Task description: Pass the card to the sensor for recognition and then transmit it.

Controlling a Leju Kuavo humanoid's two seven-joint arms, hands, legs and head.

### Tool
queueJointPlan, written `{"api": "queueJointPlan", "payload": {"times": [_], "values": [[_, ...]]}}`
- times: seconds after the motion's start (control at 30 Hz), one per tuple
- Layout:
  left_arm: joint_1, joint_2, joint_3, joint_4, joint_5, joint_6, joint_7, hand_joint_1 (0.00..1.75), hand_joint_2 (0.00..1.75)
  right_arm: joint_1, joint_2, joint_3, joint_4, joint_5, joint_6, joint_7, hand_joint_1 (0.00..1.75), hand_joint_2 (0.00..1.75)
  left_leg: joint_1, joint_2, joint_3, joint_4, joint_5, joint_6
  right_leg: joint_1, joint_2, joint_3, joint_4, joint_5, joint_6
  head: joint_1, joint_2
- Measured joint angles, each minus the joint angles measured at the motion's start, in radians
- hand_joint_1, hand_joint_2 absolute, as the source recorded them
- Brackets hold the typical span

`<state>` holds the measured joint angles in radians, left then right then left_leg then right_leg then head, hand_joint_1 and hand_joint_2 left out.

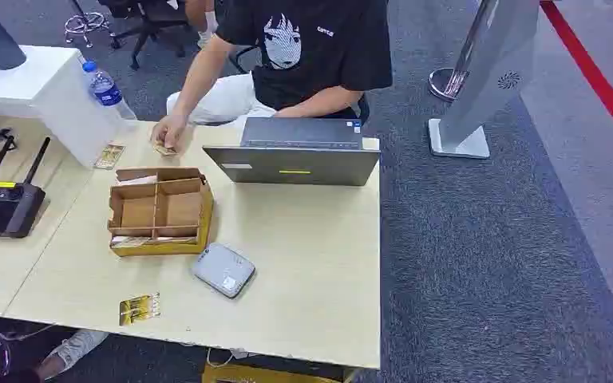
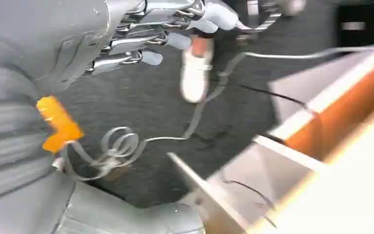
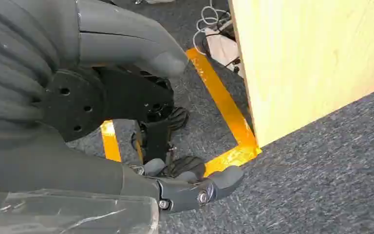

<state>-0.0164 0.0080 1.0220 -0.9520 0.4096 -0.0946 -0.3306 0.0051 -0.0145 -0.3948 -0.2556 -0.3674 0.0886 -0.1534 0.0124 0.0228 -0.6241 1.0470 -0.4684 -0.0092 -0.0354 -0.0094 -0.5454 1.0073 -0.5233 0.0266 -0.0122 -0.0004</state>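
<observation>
A gold-patterned card [image 1: 139, 309] lies flat near the front edge of the light wooden table [image 1: 311, 263]. The grey rounded sensor [image 1: 223, 270] sits just beyond it, to the right. My left hand [image 2: 126, 44] hangs below table height over the carpet, fingers stretched out and holding nothing. My right hand [image 3: 102, 107] also hangs low beside the table's side panel [image 3: 311, 58], thumb and fingers apart and empty. A second card [image 1: 109, 156] lies at the back left. A seated person's hand [image 1: 168, 132] rests on another card at the far edge.
An open cardboard box [image 1: 160, 211] with dividers stands behind the sensor. A grey laptop [image 1: 297, 152] is at the back, a black controller [image 1: 1, 206] and a water bottle [image 1: 105, 88] to the left. Yellow floor tape [image 3: 224, 107] and cables [image 2: 199, 112] lie under the table.
</observation>
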Motion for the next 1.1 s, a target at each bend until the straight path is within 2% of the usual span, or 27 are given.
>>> {"api": "queueJointPlan", "payload": {"times": [0.2,0.4,0.77,1.1], "values": [[0.017,-0.036,-0.009,-0.161,-0.114,0.014,-0.049,0.0,1.75,-0.001,0.006,-0.012,0.005,0.018,-0.011,0.014,0.0,1.75,0.0,0.0,0.0,0.0,0.0,0.0,0.0,0.0,0.0,0.0,0.0,0.0,0.0,0.0],[0.036,-0.035,-0.06,-0.255,-0.233,0.052,-0.067,0.0,1.75,-0.001,0.007,-0.013,0.007,0.024,-0.015,0.022,0.0,1.75,0.0,0.0,0.0,0.0,0.0,0.0,0.0,0.0,-0.001,0.0,0.0,0.0,0.0,0.0],[0.038,0.023,-0.268,-0.411,-0.56,0.146,-0.064,0.0,1.75,-0.005,0.008,-0.013,0.013,0.066,-0.028,0.052,0.0,1.75,0.0,0.0,0.0,0.0,0.0,0.0,0.0,0.001,-0.001,0.0,0.0,0.0,0.0,0.0],[0.028,0.1,-0.494,-0.513,-0.86,0.218,-0.035,0.0,1.75,-0.006,0.014,-0.014,0.018,0.106,-0.036,0.08,0.0,1.75,0.0,0.001,0.0,0.0,0.0,0.0,0.0,0.001,-0.001,0.0,0.0,0.0,0.0,0.0]]}}
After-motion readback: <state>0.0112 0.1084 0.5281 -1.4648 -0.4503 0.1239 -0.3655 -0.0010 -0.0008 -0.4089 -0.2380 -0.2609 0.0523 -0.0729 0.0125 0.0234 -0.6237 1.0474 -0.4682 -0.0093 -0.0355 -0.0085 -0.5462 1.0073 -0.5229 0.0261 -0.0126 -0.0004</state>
